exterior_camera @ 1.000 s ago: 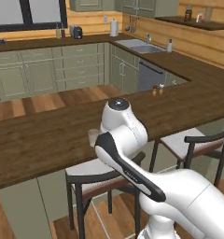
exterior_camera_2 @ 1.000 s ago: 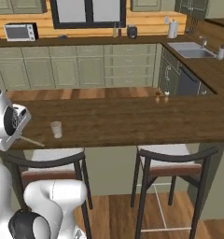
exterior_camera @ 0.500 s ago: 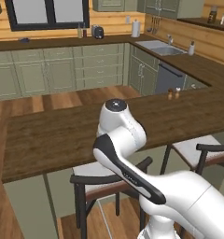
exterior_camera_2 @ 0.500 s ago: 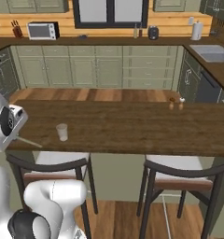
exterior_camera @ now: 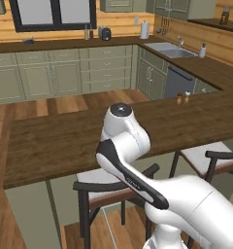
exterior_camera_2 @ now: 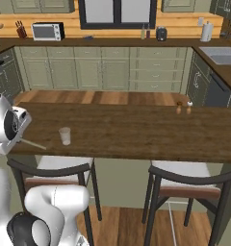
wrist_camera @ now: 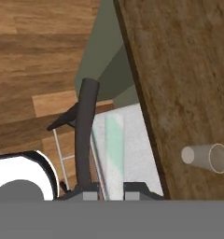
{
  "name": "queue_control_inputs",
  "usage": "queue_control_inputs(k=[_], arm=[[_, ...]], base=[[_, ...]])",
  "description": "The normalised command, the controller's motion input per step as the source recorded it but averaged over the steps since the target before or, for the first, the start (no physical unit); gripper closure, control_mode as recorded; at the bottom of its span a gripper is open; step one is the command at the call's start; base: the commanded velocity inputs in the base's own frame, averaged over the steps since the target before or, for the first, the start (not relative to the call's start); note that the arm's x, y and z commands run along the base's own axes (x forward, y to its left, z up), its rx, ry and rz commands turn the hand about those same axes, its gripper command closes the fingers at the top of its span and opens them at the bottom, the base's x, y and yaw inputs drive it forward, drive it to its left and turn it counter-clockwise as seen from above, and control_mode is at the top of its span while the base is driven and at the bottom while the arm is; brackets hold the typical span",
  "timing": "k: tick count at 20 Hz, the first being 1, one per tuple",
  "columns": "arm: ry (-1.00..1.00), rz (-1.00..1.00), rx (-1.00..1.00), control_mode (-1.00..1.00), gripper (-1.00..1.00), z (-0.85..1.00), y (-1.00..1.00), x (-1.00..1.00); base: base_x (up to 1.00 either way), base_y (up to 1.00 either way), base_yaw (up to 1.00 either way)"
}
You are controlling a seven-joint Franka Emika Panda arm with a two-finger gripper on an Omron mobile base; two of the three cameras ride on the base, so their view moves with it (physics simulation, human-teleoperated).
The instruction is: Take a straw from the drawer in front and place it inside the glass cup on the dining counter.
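Nearest to me, the pincer is pinched almost fully closed on the straw, which sticks straight out ahead of the tips in the hand view, pale green-white. So the pick looks done and what's left is the drop-in. In the right base view the straw pokes out from the hand at the left edge of the picture, hanging just off the near edge of the worktop toward its left end, over a stool.

A bit further on, the glass cup stands upright on the worktop close to that near edge, toward the left end. In the hand view the cup sits off to one side of the straw's line, so the two aren't lined up yet.

How I'd do it: carry the hand over the near edge first, high enough that the straw's tip clears the rim, then tilt so the straw points down into the mouth. The cup is small and looks light, so I reckon any sideways nudge would tip it. Only let go once the tip is well inside.

Further along the worktop, two little shakers sit near its far edge, well apart from the cup, no bother.
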Motion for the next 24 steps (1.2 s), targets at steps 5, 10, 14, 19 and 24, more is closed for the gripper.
queue_control_inputs(k=[5, 10, 14, 19, 24], arm=[[-0.18, 0.14, 0.15, -1.0, 1.0, 0.09, -0.2, 0.66], [-0.16, 0.16, 0.2, -1.0, 1.0, 0.06, -0.11, 0.55], [-0.12, 0.2, 0.23, -1.0, 1.0, 0.02, 0.0, 0.44], [-0.02, 0.15, 0.26, -1.0, 1.0, 0.15, 0.0, 0.53], [0.17, 0.07, 0.2, -1.0, 1.0, 0.44, -0.06, 0.24]], base=[[0.0, 0.0, 0.0], [0.0, 0.0, 0.0], [0.0, 0.0, 0.0], [0.0, 0.0, 0.0], [0.0, 0.0, 0.0]])
